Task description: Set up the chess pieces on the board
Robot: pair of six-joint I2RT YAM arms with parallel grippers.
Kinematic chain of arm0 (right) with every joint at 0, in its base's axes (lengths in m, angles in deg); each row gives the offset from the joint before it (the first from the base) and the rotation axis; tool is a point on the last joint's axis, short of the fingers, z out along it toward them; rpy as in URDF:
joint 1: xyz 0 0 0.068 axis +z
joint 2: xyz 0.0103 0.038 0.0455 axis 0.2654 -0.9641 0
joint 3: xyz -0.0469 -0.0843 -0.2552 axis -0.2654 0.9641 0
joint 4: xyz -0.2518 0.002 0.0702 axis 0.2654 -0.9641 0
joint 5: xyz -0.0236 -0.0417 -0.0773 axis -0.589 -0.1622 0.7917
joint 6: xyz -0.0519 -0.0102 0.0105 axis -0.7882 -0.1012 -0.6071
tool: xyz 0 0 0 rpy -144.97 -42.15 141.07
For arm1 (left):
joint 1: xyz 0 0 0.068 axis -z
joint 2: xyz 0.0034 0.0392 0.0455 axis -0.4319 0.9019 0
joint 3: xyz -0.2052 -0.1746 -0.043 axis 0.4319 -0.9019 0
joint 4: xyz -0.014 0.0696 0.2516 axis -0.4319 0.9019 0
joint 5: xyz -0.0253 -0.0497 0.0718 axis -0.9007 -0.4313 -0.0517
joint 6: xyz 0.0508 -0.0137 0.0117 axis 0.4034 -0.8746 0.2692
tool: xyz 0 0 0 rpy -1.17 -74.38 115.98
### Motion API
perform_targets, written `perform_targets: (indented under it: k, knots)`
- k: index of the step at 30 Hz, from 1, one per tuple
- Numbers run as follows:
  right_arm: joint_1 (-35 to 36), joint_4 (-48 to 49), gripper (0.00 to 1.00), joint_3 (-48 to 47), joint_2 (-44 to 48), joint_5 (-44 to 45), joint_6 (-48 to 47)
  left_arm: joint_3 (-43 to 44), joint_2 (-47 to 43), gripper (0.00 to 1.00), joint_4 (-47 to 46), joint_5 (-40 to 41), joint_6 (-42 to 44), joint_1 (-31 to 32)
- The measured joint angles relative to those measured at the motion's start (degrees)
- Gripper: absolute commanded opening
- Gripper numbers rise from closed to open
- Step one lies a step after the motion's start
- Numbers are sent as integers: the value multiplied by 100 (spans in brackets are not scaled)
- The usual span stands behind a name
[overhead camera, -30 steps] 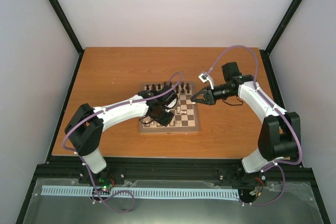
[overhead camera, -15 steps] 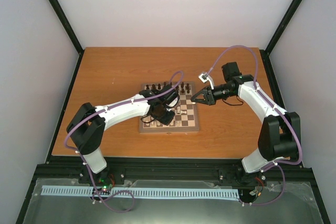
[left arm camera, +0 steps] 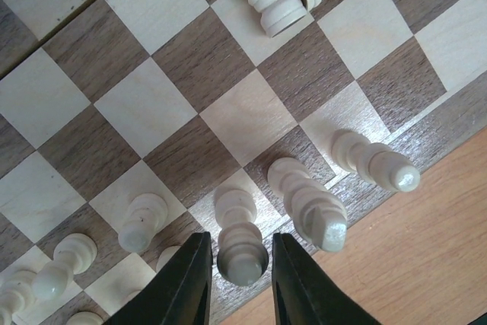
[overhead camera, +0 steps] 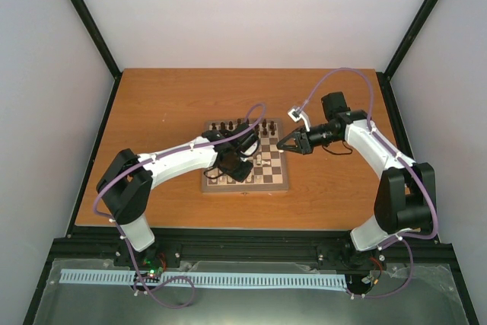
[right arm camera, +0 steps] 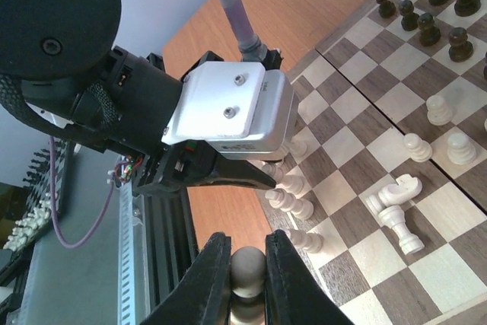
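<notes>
Two grippers work: left gripper [left arm camera: 240, 241] stands slightly parted around an upright cream piece [left arm camera: 236, 215], likely freeing it; right gripper [right arm camera: 247, 245] pinches a cream piece [right arm camera: 247, 268] for placing.

My right gripper [right arm camera: 246, 250] pinches a cream round-headed piece [right arm camera: 247, 268]. Ahead on the board [right arm camera: 346, 146], the left gripper [right arm camera: 262, 180] hangs over cream pieces [right arm camera: 293, 203], and two toppled cream pieces [right arm camera: 396, 207] lie nearby.

Wooden table [overhead camera: 167, 104] btwn white walls [overhead camera: 251, 5], black frame posts [overhead camera: 84, 17] at corners; pale-blue slotted strip [overhead camera: 228, 279] over grey metal sheet [overhead camera: 426, 302], near side.
</notes>
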Motion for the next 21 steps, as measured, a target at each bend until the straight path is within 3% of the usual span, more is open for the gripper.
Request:
perform_targets:
  k: [10,21]
  knots:
    - [-4,662,6,621,426,481,-282,61,-254,30,284,118,-63,0]
    - [293,2924,7,2907,1711,1263,-1631,490,-1150,31,590,367,-254,0]
